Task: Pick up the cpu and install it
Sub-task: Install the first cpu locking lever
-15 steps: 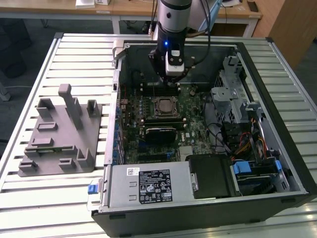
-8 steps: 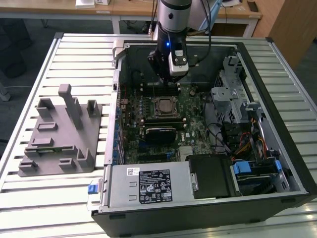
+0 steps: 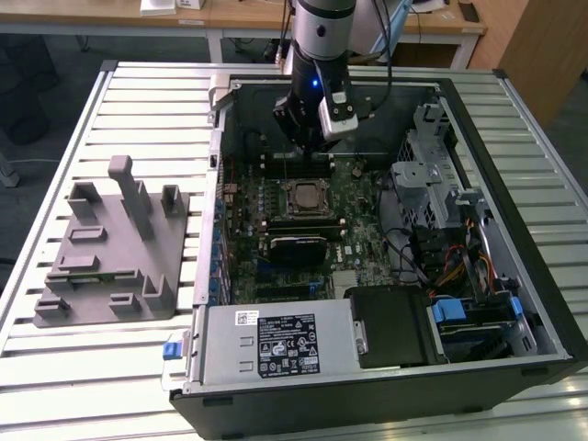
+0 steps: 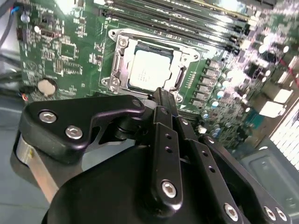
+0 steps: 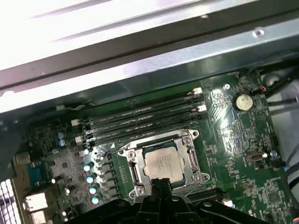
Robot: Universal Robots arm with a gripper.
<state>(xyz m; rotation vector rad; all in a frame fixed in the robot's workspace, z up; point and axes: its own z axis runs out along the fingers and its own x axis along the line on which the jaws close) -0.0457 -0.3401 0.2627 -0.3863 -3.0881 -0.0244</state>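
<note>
At the exterior view's left, a grey holder tray with upright pegs is seen lying on the slatted metal table, well apart from the arm. Just beside it, towards the exterior view's right, an open computer case is laid on its side, with the green motherboard exposed inside. A grey power supply box is seen at the near edge of the case.

The cpu is found near the middle of the motherboard. It lies flat in the socket frame, with its pale silver top showing in both wrist views. The memory slots are seen on the far side of the socket. A round coin battery is set on the board, apart from the socket.

The gripper is held over the far part of the board, above the socket and slightly towards its far side. In both wrist views the fingers are seen pressed together with nothing pinched between them, and their tips are seen against the socket's edge. Whether the cpu is touched cannot be told.

At the exterior view's right, a metal drive cage and bundled cables are seen.
</note>
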